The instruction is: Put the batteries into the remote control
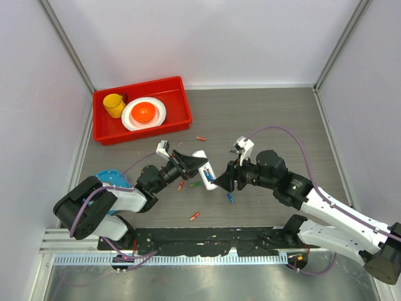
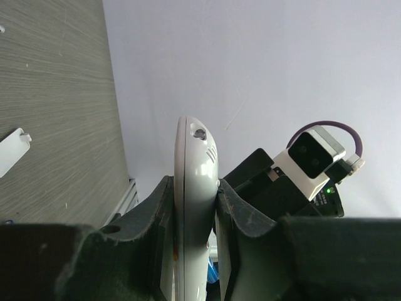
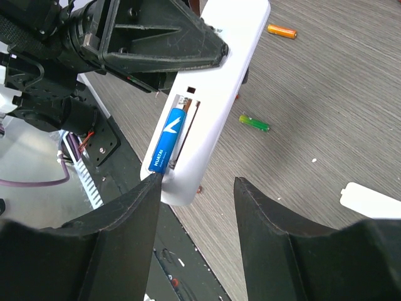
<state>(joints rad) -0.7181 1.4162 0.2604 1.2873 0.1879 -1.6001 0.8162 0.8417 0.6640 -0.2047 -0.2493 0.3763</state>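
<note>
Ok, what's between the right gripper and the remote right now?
Nothing. The right wrist view shows the open right gripper right at the lower end of the remote control, one fingertip almost touching it.

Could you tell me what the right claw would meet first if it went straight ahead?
Most likely the remote control, held by the left claw, just ahead of the right claw; depth is uncertain.

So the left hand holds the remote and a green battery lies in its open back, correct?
No: the battery lying in the remote is blue, not green, as the right wrist view shows. The left hand does hold it.
</note>
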